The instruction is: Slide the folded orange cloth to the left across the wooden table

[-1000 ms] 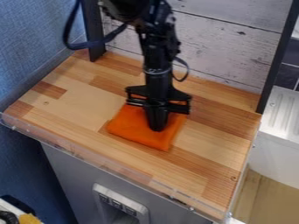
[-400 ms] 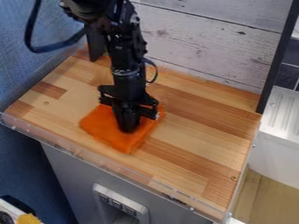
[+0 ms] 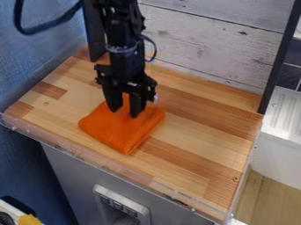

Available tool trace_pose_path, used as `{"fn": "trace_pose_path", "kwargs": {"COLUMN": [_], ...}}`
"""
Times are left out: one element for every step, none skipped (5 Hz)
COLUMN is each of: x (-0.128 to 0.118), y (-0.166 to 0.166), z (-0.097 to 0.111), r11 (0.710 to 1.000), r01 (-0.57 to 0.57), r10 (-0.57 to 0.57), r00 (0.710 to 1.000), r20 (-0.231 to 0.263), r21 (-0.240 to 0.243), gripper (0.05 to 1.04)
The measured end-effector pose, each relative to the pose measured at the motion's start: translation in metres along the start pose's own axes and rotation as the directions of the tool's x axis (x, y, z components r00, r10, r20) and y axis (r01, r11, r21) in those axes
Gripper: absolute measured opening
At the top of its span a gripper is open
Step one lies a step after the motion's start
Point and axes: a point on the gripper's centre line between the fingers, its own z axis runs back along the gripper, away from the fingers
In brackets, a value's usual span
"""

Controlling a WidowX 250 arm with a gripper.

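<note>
The black gripper (image 3: 125, 111) hangs over the left-centre part of the wooden counter, its two fingers spread apart with orange showing between them. Beneath it lies a folded orange cloth (image 3: 122, 132), flat on the wood and roughly square to it, one side toward the counter's front edge. The fingertips overlap the cloth's rear half in the camera view; whether they touch it, I cannot tell. Part of the cloth's back edge is hidden behind the gripper.
The wooden counter (image 3: 200, 142) has a clear plastic lip (image 3: 106, 164) along its front. A whitewashed plank wall (image 3: 211, 44) and dark posts stand behind it. At the right is a white ribbed surface (image 3: 286, 115), and a blue padded wall (image 3: 35, 52) is at the left.
The gripper and cloth have shifted left together across the counter. Since then the gripper has opened and risen slightly toward the back, while the cloth has stayed at the left.
</note>
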Motion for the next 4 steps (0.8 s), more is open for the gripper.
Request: {"fn": "trace_pose_path", "kwargs": {"x": [0.009, 0.018, 0.029, 0.037], "y": [-0.006, -0.013, -0.017, -0.023], "z": [0.017, 0.034, 0.055, 0.071], "r11": [1.000, 1.000, 1.000, 1.000], "r01": [0.014, 0.016, 0.014, 0.007], "r10": [-0.014, -0.016, -0.015, -0.009], "r00": [1.000, 1.000, 0.999, 0.999], "r20": [0.017, 0.022, 0.038, 0.051], "r21": [0.010, 0.017, 0.026, 0.031], "gripper": [0.998, 1.001, 0.997, 0.999]}}
